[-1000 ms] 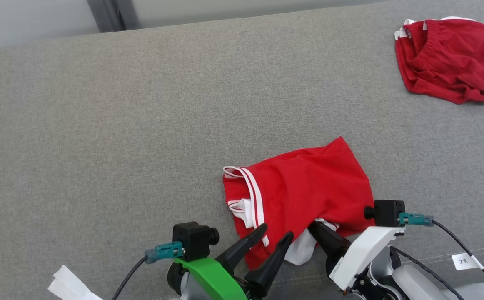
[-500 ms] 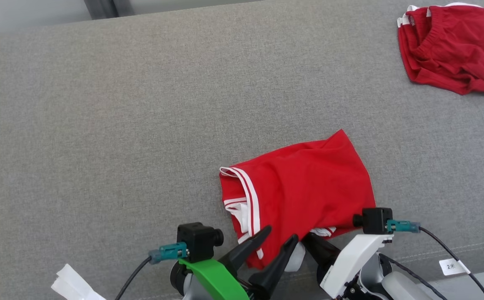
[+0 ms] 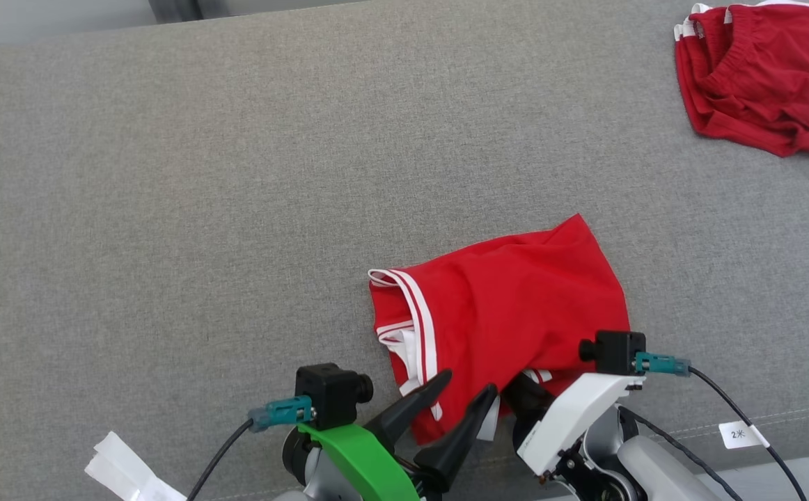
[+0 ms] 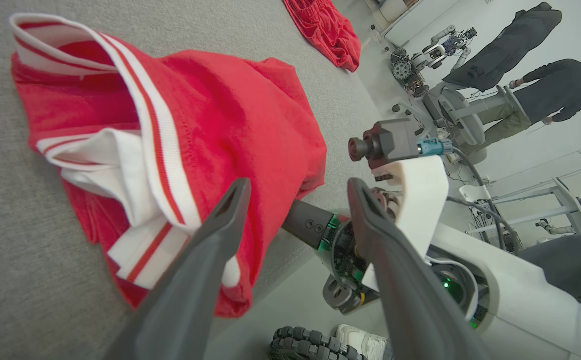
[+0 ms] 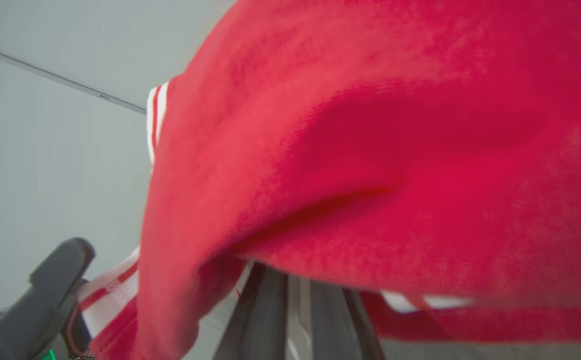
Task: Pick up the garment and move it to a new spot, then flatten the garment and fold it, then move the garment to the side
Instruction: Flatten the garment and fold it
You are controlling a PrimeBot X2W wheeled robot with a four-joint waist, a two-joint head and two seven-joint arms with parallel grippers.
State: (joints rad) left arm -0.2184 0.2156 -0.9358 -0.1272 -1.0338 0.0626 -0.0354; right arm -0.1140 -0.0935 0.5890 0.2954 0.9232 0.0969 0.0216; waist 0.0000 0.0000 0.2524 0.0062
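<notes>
Head view: the red garment [image 3: 509, 306] lay crumpled on the grey sofa cushion [image 3: 237, 209], close to the near edge, with a 2nd red garment [image 3: 759, 76] well apart at the far right. The left gripper [image 3: 468, 383] hung over the striped hem, jaws spread wide. The right gripper [image 3: 526, 400] was tucked under the near edge.

Left wrist view: both fingers straddled nothing yet, and the white-striped hem [image 4: 165, 150] sat just beside 1 of them.

Right wrist view: the right fingers [image 5: 270, 305] were pressed together and ran up into a fold of red cloth, so I'd say they pinched it.

Looked like the folding step to me. Next the left needed to stay open in place while the right finished tucking in the near edge.
</notes>
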